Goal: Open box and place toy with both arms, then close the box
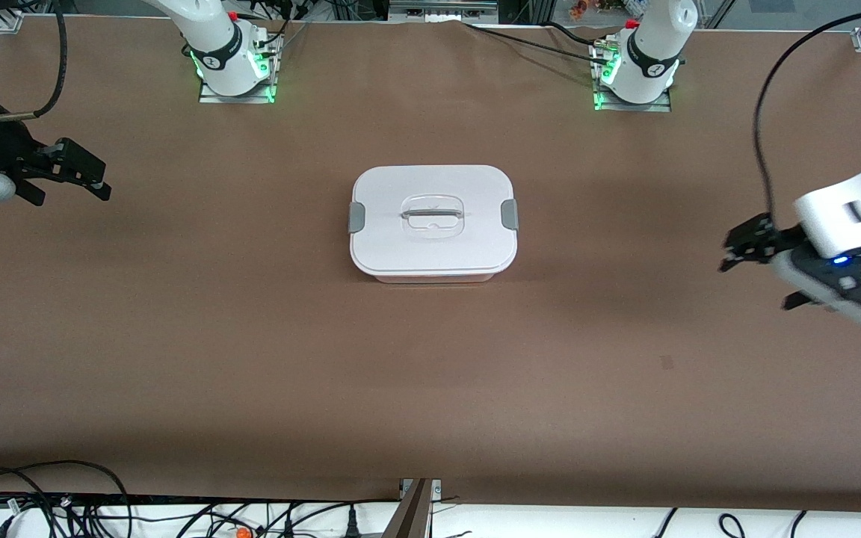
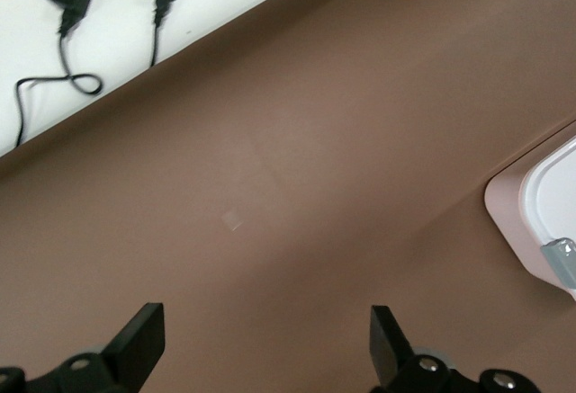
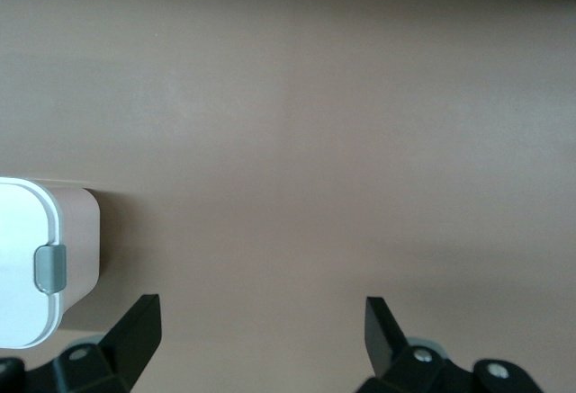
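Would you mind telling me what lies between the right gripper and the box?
Only bare brown table between the right gripper and the box, seen in the front view.

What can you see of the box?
The box is a rounded-rectangular pale-pink plastic tub, upright on the brown table at its middle. Its flat white lid is on and has a clear recessed handle. A grey clip sits at each short end. Neither gripper touches it.

The box (image 1: 434, 275) looks like smooth pale plastic with a satin white lid (image 1: 434, 246), on a matt brown table (image 1: 430, 373).
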Tool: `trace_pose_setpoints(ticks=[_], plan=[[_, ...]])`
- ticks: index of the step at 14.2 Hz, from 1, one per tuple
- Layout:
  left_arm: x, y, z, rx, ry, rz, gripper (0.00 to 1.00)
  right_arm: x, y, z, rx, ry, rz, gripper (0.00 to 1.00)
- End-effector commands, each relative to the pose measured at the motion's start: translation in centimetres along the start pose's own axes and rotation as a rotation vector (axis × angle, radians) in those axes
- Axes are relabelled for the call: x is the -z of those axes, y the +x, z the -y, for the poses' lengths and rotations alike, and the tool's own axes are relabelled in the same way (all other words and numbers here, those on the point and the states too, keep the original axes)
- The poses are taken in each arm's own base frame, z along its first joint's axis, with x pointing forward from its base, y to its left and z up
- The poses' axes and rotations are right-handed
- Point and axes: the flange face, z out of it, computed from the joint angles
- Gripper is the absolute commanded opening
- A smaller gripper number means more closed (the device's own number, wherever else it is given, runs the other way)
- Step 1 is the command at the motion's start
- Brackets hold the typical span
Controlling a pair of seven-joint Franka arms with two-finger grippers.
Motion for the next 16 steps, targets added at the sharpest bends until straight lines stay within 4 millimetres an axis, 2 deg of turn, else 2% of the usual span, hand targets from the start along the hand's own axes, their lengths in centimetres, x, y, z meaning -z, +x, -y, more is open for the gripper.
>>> trace_pose_setpoints(ticks=[1, 4, 6, 8, 10, 16], plan=[[0.8, -3.1, 0.8, 0.143, 0.000, 0.051, 1.00, 0.5, 0.3, -0.2, -0.010, -0.013, -0.012, 1.00], [2.8, -5.0, -0.8, 0.535, -0.007, 0.135, 1.00, 0.7, 0.2, 0.0, -0.008, -0.010, -0.015, 1.00], [3.8, -6.4, -2.0, 0.692, -0.006, 0.198, 1.00, 0.7, 0.2, 0.0, -0.007, -0.012, -0.015, 1.00], [5.1, -7.1, -3.1, 0.685, -0.008, 0.213, 1.00, 0.7, 0.2, 0.0, -0.008, -0.010, -0.015, 1.00], [5.0, -6.8, -3.6, 0.682, -0.008, 0.213, 1.00, 0.7, 0.2, 0.0, -0.008, -0.007, -0.015, 1.00], [3.0, -6.1, -2.7, 0.689, -0.013, 0.247, 1.00, 0.8, 0.2, 0.0, -0.008, -0.002, -0.018, 1.00]])
